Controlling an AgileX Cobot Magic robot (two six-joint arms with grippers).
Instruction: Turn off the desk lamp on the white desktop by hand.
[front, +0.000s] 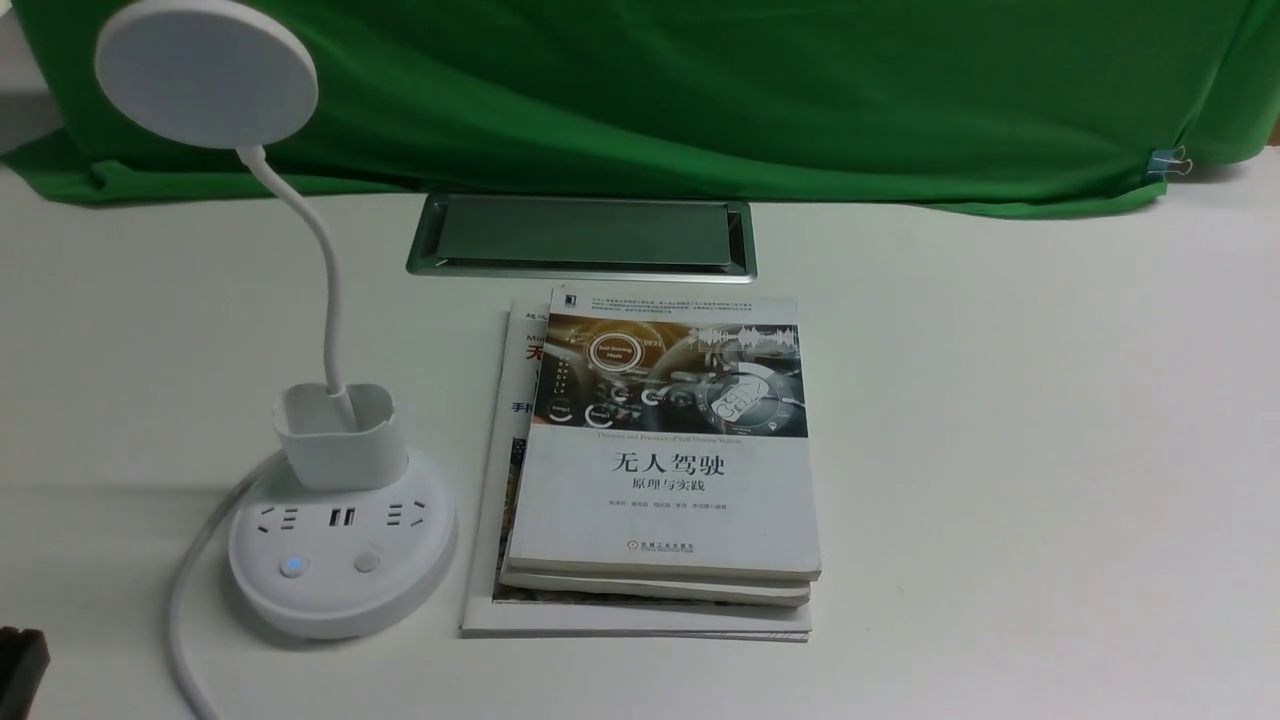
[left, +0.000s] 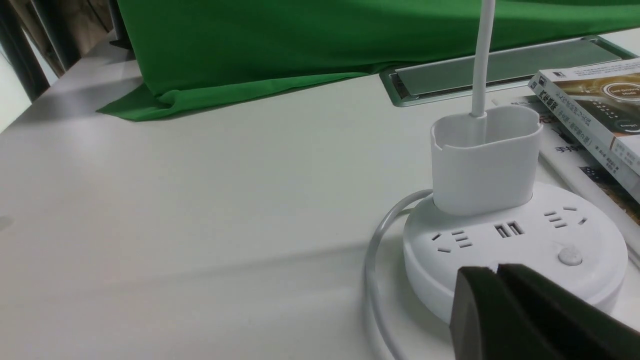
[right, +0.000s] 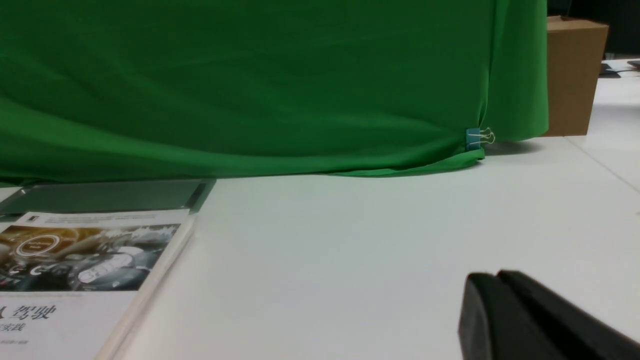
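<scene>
The desk lamp stands at the left of the white desktop (front: 1000, 450). Its disc head (front: 205, 72) is up high, and a thin neck runs down into the cup holder (front: 340, 435) on the round base (front: 340, 590). The left button (front: 292, 567) glows blue; the right button (front: 367, 561) is unlit. My left gripper (left: 497, 270) is shut and empty, low in front of the base (left: 515, 240), its tips hiding the left button there. Its dark tip shows at the front view's bottom left corner (front: 22, 660). My right gripper (right: 497, 276) is shut and empty over bare desktop, out of the front view.
A stack of books (front: 660, 460) lies just right of the lamp base. The silver-framed cable hatch (front: 582, 236) sits behind them, in front of the green cloth (front: 700, 90). The lamp's white cord (front: 185, 590) curls round the base's left side. A cardboard box (right: 572, 75) stands far right.
</scene>
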